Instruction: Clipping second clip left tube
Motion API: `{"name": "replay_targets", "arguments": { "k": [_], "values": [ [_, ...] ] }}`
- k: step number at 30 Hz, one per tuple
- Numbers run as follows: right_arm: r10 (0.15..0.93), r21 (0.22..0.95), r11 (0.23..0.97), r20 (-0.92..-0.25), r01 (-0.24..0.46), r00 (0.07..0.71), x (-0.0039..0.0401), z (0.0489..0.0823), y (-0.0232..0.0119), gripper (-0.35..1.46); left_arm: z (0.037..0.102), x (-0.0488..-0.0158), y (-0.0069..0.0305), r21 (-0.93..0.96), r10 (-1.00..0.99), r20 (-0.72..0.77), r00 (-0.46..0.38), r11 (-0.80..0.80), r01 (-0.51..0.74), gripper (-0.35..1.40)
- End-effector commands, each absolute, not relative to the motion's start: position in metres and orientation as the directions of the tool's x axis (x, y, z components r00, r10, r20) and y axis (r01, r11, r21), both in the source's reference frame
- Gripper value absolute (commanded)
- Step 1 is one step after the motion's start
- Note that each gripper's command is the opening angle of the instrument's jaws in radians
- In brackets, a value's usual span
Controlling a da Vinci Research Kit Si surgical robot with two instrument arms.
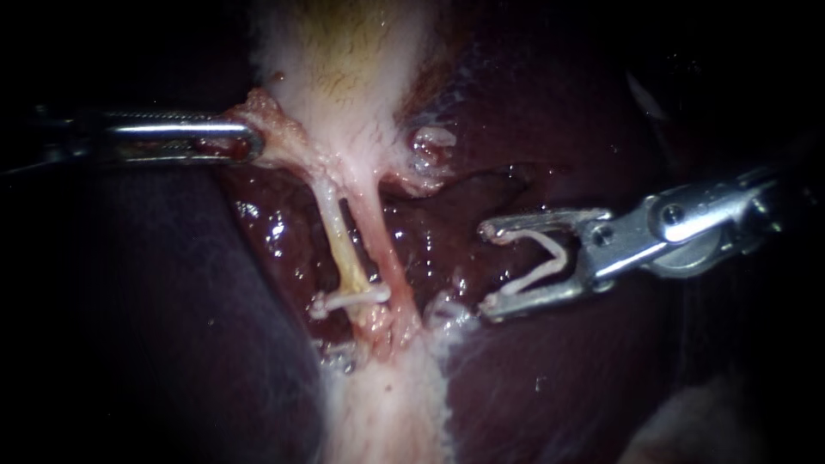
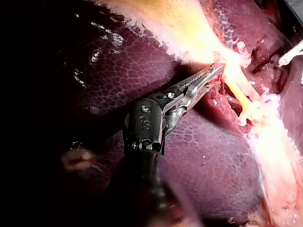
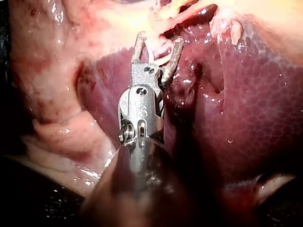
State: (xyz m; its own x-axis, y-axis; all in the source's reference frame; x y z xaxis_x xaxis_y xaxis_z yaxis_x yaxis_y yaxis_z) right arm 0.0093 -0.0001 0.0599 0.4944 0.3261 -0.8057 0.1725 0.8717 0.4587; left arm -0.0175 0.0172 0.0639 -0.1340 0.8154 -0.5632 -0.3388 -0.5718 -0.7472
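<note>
1. My right instrument [image 1: 491, 268] comes in from the right. Its jaws are spread wide and grasp a new clip [image 1: 540, 275], a white V with one leg along each jaw and its mouth facing the tubes.
2. The left tube [image 1: 342, 249], yellowish, lies ahead of those jaws and well apart from them.
3. The right tube [image 1: 385, 258], pinker, runs just beside the left tube on the side nearer my right jaws. It therefore stands between the new clip and the left tube.
4. An old clip [image 1: 357, 298] sits across the left tube, roughly level with my lower right jaw. Its near end touches the right tube.
5. Wet liver [image 1: 447, 249] fills the gap between my right jaws and the tubes. A pale tuft [image 1: 447, 318] lies just off the tip of the lower jaw.
6. My left instrument [image 1: 245, 142] is on the far side of the tubes from my right jaws. Its jaws are clenched on a flap [image 1: 268, 129] at the foot of the gallbladder [image 1: 344, 51].
7. Both tubes run from that foot, past the old clip, into pale tissue.
8. From the right wrist, liver lies under my right jaws and a pale fold lies beside the shaft.
</note>
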Motion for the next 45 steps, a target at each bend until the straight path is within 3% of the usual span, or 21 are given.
{"name": "replay_targets", "arguments": {
  "k": [1, 14, 26, 45],
  "values": [
    [0.337, 0.468, 0.868, -0.800, 0.166, 0.497, 0.0097, 0.0600, -0.0005, 0.50, 0.0640, -0.0176, 0.0172, -0.747, 0.815, -0.563, -0.134, -0.572, -0.339, -0.35],
    [0.443, 0.567, 0.815, -0.741, 0.117, 0.505, 0.0153, 0.0612, -0.0015, 0.50, 0.0637, -0.0178, 0.0170, -0.746, 0.815, -0.563, -0.134, -0.571, -0.341, -0.35],
    [0.451, 0.599, 0.783, -0.731, 0.165, 0.512, 0.0187, 0.0643, -0.0015, 0.50, 0.0635, -0.0179, 0.0169, -0.746, 0.815, -0.563, -0.133, -0.571, -0.343, -0.35],
    [0.461, 0.601, 0.788, -0.719, 0.132, 0.520, 0.0190, 0.0689, -0.0002, 0.50, 0.0634, -0.0179, 0.0168, -0.746, 0.816, -0.563, -0.133, -0.571, -0.343, -0.35]
  ]
}}
